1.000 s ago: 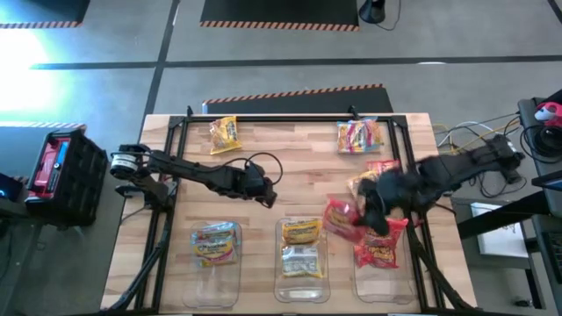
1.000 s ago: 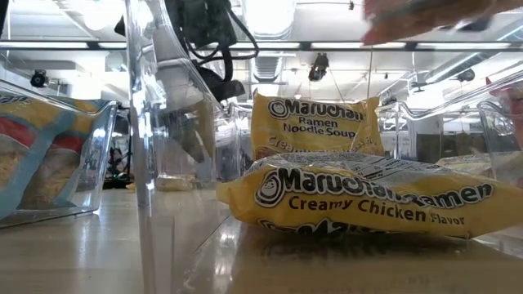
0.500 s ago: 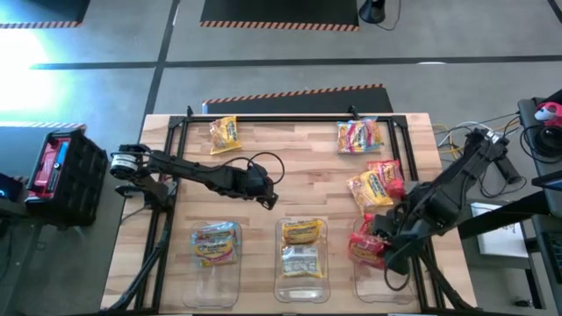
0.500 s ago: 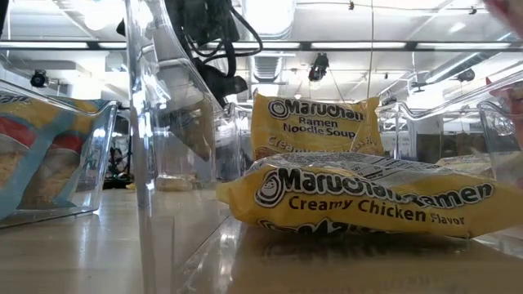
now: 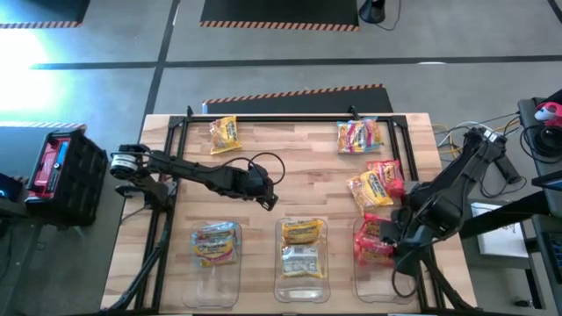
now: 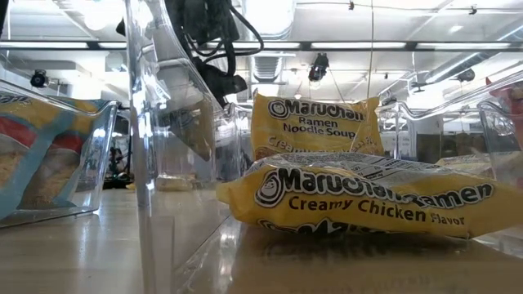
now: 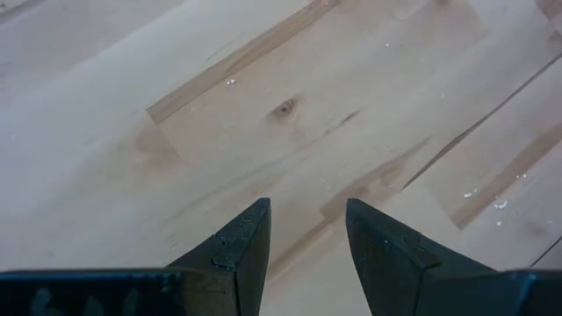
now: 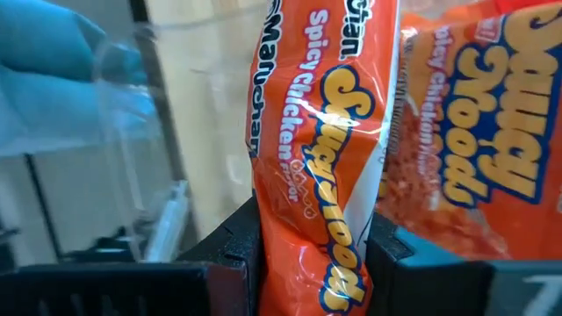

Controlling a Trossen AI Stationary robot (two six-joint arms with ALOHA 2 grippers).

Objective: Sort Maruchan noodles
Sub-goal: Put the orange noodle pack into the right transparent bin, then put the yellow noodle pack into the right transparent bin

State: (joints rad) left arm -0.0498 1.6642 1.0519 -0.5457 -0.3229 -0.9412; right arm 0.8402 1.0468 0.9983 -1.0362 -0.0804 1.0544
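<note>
Right gripper: my right gripper [image 5: 392, 237] hangs over the right bin [image 5: 383, 283], fingers pinched on a red packet [image 8: 327, 167] labelled Spicy Chicken, which stands on edge between them in the wrist view.
Right bin: a second red packet [image 8: 457, 149] lies just behind the held one; from above I see red [image 5: 373, 241] at the bin's far end but cannot separate the two there.
Left gripper: my left gripper [image 7: 305, 246] waits over bare wood near the table's middle, fingers parted, nothing between them.
Middle bin: the middle bin [image 5: 302, 279] holds two yellow packets; the low view shows the Creamy Chicken packet [image 6: 368, 196] flat in front and another yellow packet [image 6: 315, 122] propped behind it.
Left bin: the left bin [image 5: 216, 274] holds two packets, one pale blue and one mostly yellow.
Still out: a yellow packet [image 5: 224, 133] at the far left of the table [image 5: 299, 167], a multicoloured packet [image 5: 359, 135] at the far right, and an orange-yellow packet [image 5: 371, 188] overlapping a red packet [image 5: 386, 170] just nearer.
Progress: I judge the sort roughly half done, four packets loose and one in my grip to let go.
</note>
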